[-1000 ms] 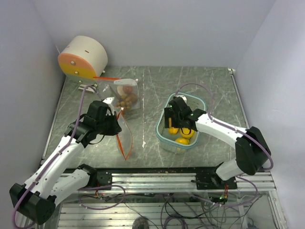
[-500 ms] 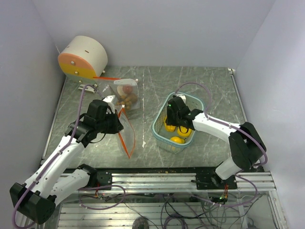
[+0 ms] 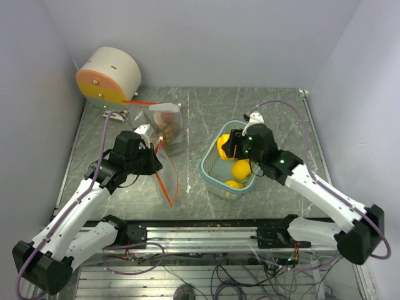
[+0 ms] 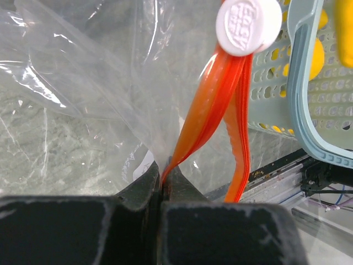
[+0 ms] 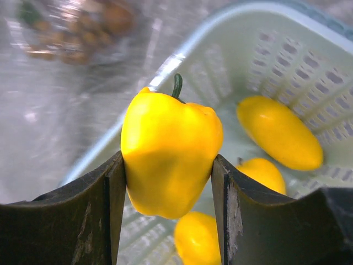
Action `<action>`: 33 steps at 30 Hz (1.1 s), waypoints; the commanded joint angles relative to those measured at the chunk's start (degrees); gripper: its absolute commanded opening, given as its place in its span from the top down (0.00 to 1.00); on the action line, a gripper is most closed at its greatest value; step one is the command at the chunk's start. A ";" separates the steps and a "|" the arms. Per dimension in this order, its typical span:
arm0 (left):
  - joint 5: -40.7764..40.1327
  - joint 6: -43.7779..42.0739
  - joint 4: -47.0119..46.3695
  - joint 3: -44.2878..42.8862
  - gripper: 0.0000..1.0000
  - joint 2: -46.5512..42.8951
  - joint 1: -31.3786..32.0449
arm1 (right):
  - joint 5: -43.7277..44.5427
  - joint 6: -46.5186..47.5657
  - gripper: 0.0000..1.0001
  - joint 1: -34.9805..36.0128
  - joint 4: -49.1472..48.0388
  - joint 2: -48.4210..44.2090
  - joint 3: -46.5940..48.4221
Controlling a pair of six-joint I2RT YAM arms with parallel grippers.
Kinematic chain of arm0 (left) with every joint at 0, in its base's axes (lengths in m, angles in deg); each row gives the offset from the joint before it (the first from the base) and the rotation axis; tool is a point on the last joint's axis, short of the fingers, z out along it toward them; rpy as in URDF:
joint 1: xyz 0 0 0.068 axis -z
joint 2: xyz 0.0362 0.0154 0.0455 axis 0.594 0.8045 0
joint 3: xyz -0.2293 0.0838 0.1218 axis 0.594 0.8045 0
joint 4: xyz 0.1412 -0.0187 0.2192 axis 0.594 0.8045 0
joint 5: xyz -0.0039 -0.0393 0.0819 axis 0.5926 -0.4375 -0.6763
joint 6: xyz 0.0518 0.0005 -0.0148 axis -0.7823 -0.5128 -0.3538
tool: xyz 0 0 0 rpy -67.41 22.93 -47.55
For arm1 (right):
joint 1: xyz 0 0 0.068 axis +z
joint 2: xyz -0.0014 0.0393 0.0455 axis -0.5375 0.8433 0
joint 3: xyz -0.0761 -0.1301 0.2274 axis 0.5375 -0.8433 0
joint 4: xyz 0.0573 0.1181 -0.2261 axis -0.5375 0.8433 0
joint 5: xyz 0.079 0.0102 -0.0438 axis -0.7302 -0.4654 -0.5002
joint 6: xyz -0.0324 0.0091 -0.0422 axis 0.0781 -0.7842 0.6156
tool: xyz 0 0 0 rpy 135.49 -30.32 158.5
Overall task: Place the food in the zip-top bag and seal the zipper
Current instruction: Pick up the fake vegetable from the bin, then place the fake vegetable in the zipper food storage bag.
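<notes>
Near the middle of the marbled desk (image 3: pixel 284 119): a pale teal basket (image 3: pixel 204 169) with slotted walls and three yellow fruits (image 5: pixel 278 132) on its floor. Just left of the basket: a clear zip-top bag (image 3: pixel 161 139), its orange zipper (image 3: pixel 167 178) gaping open. Up-left of the basket, seen through the plastic of a second bag: a bunch of small brown fruits (image 3: pixel 167 131) and one reddish fruit (image 3: pixel 166 116). Well up-left of the basket, at the desk's corner: a cream drum (image 3: pixel 109 78) with an orange face, and a thin orange strip (image 3: pixel 140 101) reaching from it toward the bag.

On the zipper, close to the basket's wall: a round white slider (image 4: pixel 246 25) with raised lettering, apparently "EASY" on the top line, the rest unreadable.

Left of the basket: the left pincer (image 4: pixel 162 182), pinched together on one zipper lip, holding that edge of the bag up. Over the basket's left side, above the fruits lying in it: the right pincer (image 5: pixel 168 165), jaws partly apart and pressed against both flanks of a yellow bell pepper (image 5: pixel 168 138), green stem up.
</notes>
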 commanded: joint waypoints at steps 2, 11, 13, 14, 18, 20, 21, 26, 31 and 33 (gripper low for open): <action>2.49 1.02 -3.78 1.34 0.93 1.38 -0.25 | -20.88 5.39 0.80 1.26 -7.46 -8.40 0.96; 2.76 2.18 -5.08 1.17 0.93 1.60 -0.25 | -44.15 4.38 0.81 17.58 -32.99 -1.43 -1.78; 3.15 2.39 -5.21 0.78 0.93 1.84 -0.17 | -45.15 4.17 0.81 20.43 -37.13 2.51 -1.78; 3.45 2.40 -5.05 0.44 0.93 1.86 -0.18 | -45.12 3.83 0.81 21.51 -38.82 4.01 -2.42; 3.96 2.08 -3.37 -1.29 0.93 0.74 -0.16 | -41.86 3.05 0.81 21.98 -43.19 6.35 -5.67; 4.17 1.85 -1.87 -2.33 0.93 -0.43 -0.16 | -37.36 3.78 0.81 22.03 -43.68 5.75 -7.62; 4.34 1.79 -1.19 -2.76 0.93 -1.01 -0.16 | -35.06 4.10 0.81 21.99 -43.74 5.42 -8.48; 5.86 2.08 0.83 -2.99 0.93 -4.35 -0.16 | -22.66 4.58 0.81 21.81 -41.60 6.43 -9.74; 7.89 2.58 1.99 -1.27 0.93 -7.05 -0.16 | -12.64 3.79 0.82 21.79 -39.81 7.35 -9.26; 7.89 2.58 2.50 -0.75 0.93 -7.83 -0.16 | -9.34 3.93 0.83 21.77 -38.36 7.75 -8.32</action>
